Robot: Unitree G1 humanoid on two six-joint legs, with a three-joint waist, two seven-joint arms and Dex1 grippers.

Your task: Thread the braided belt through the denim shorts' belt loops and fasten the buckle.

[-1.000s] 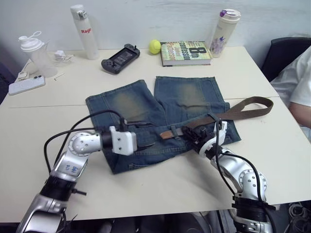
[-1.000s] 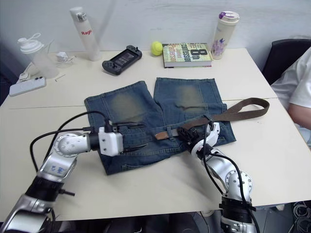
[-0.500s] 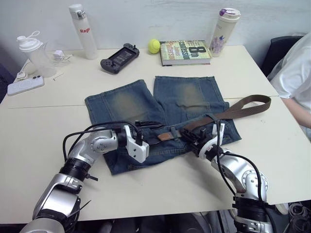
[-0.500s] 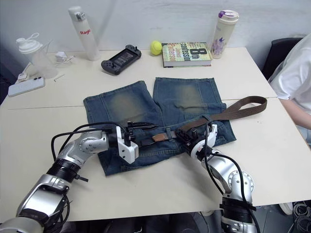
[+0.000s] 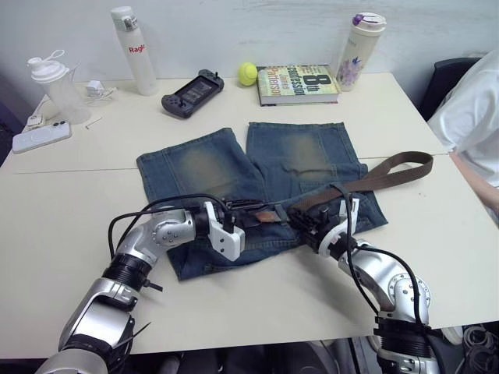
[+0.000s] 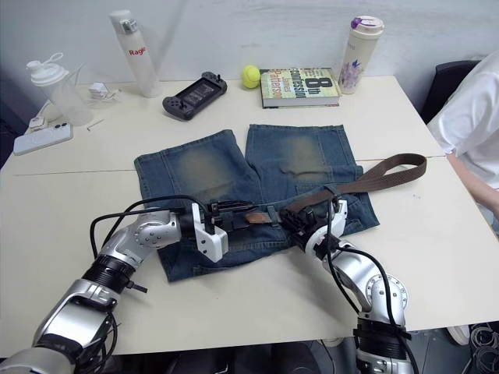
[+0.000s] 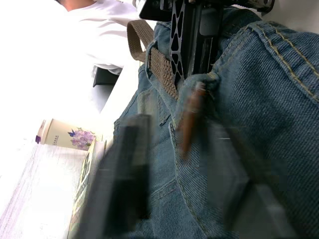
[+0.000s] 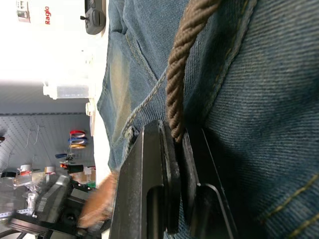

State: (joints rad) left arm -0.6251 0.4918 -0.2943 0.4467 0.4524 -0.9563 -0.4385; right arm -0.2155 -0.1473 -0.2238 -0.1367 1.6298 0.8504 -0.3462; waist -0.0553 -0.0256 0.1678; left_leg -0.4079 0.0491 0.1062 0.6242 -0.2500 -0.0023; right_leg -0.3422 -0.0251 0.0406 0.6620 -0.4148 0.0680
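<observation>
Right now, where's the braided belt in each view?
Left eye: braided belt runs from the shorts' waistband out past their right edge.
Right eye: same diagonal strap.
Left wrist: strap on denim.
Right wrist: braid clamped in the right end effector.
Shared landmark: denim shorts.
</observation>
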